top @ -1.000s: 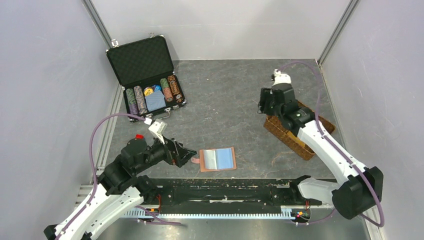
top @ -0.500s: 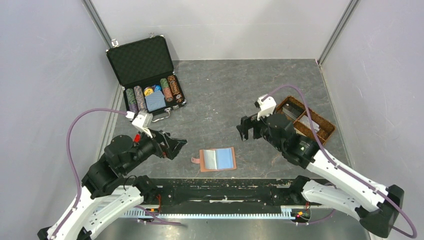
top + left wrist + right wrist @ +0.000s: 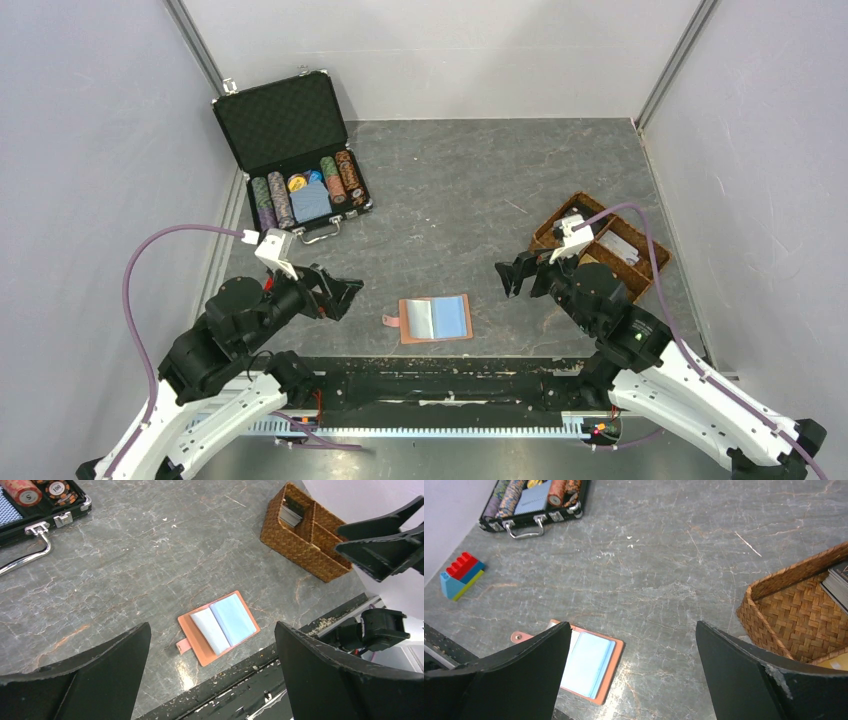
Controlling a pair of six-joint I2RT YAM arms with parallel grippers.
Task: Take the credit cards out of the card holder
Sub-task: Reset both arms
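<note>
The card holder (image 3: 436,319) lies open and flat near the table's front edge, tan-brown with a snap tab on its left and pale blue and white sleeves facing up. It also shows in the left wrist view (image 3: 219,628) and the right wrist view (image 3: 589,664). I cannot tell whether cards sit in the sleeves. A dark grey stack of credit cards (image 3: 290,515) lies in the woven tray. My left gripper (image 3: 340,295) is open and empty, left of the holder. My right gripper (image 3: 515,275) is open and empty, right of it and above the table.
The brown woven divided tray (image 3: 630,262) stands at the right, partly under my right arm. An open black chip case (image 3: 295,165) with poker chips sits at the back left. A small red, blue and yellow block (image 3: 461,573) lies left of the holder.
My right arm has swung from over the woven tray down toward the front, ending right of the card holder. My left gripper has drawn back a little to the left. The holder has not moved.
</note>
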